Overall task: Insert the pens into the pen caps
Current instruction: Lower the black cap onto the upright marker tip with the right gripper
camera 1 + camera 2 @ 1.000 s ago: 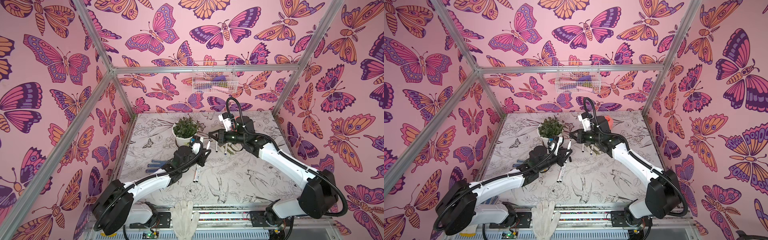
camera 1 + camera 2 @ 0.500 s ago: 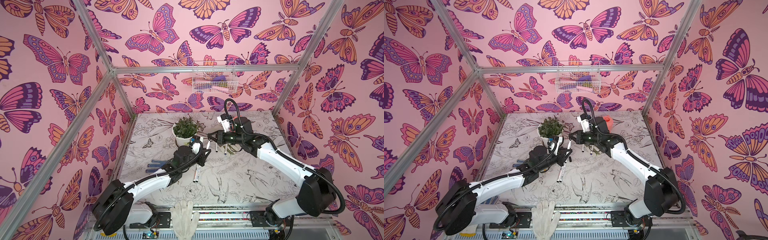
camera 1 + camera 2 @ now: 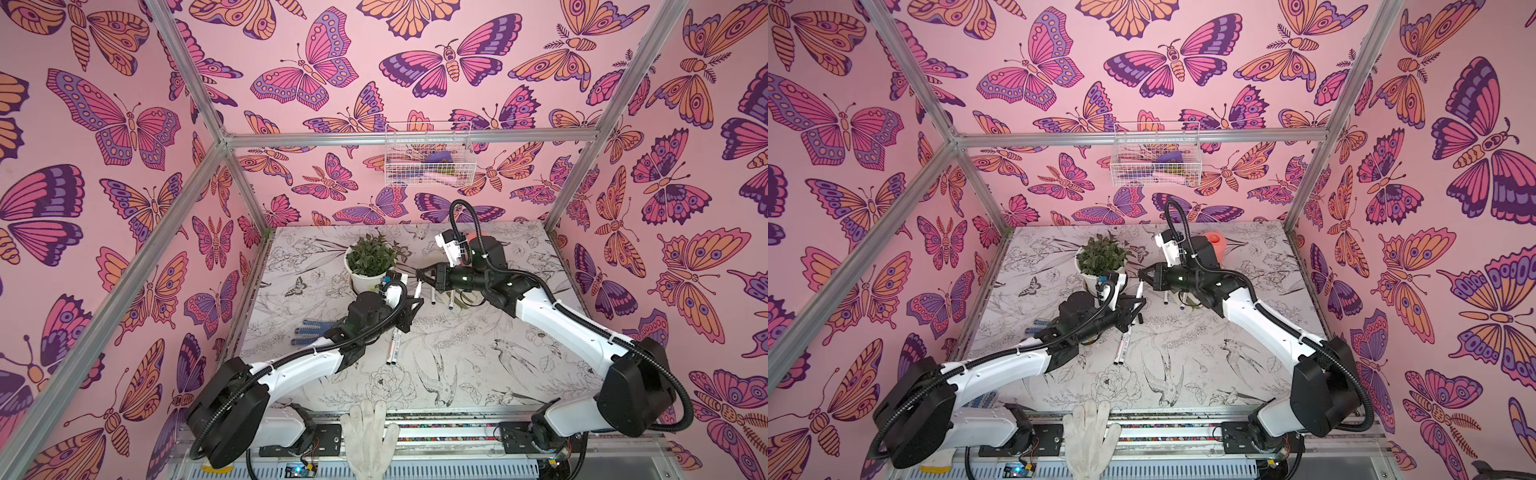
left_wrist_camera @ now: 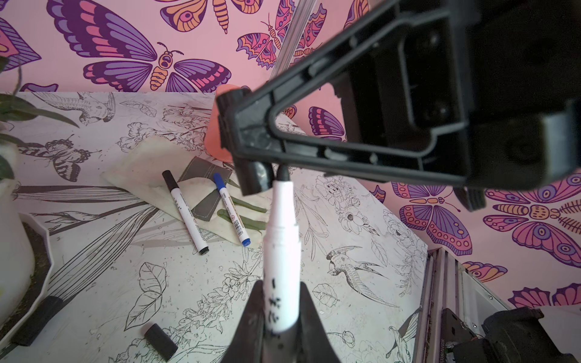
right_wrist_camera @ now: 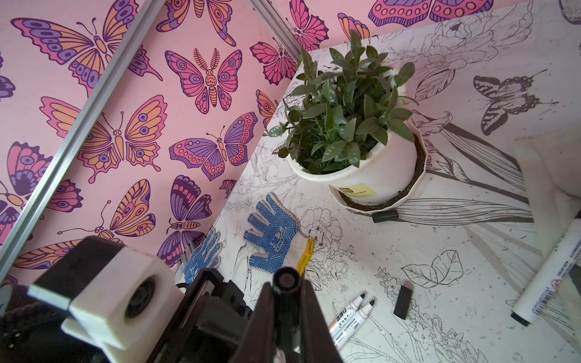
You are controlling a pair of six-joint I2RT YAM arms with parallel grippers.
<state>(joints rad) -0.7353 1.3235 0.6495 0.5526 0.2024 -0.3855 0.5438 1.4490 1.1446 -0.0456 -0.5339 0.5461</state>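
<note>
Left claw (image 4: 279,301) is clamped on the pen (image 4: 280,239), with the barrel running straight away from it, dark tip leading. The tip sits just beside the black cap (image 4: 255,178) pinched in the right claw (image 5: 286,293). Axes look roughly parallel but offset and the tip is not yet in the mouth, so I'd expect a small sideways correction before any push. Beyond them, a black-capped pen (image 4: 185,213) and a blue-capped pen (image 4: 232,215) lie on the table (image 4: 345,239).

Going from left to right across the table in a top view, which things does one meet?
blue-dotted glove → potted plant → held pen in the left claw → black-capped pen → blue-capped pen. The two uncapped pens overlap the plant sideways, so they are left out.
</note>
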